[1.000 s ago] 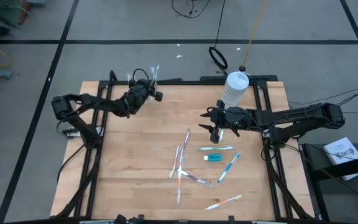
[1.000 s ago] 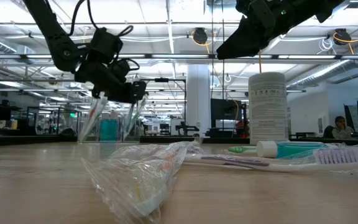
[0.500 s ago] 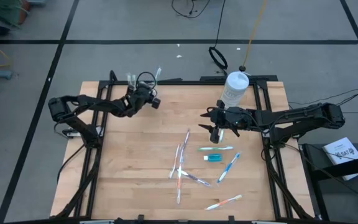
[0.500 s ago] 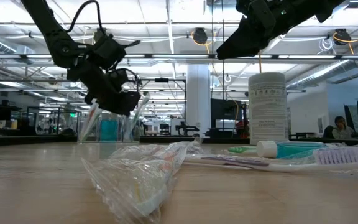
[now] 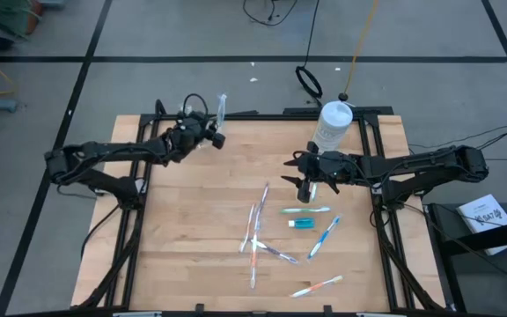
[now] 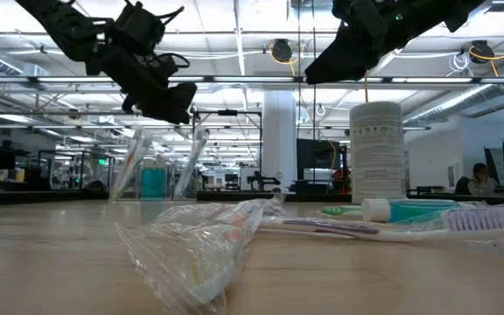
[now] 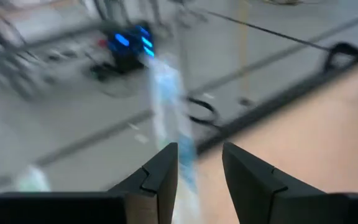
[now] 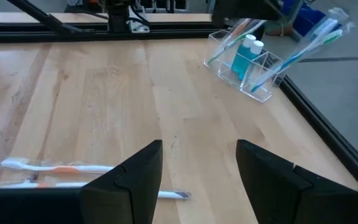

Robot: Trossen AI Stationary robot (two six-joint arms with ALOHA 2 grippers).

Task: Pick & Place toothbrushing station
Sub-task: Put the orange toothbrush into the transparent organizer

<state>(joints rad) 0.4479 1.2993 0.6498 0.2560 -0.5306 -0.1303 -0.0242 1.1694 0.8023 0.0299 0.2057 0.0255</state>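
Toothbrushes (image 5: 258, 231) lie scattered mid-table, the clear holder (image 8: 246, 67) at the far left edge; the left gripper (image 5: 211, 134), fingers parted around nothing, hovers over it and could tip it, while the right gripper (image 5: 304, 183) waits open.

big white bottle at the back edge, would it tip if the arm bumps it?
Probably. The white bottle stands upright, tall for its base, so a knock near the top could topple it. On its side its round body would likely roll. The right gripper hangs open beside it.
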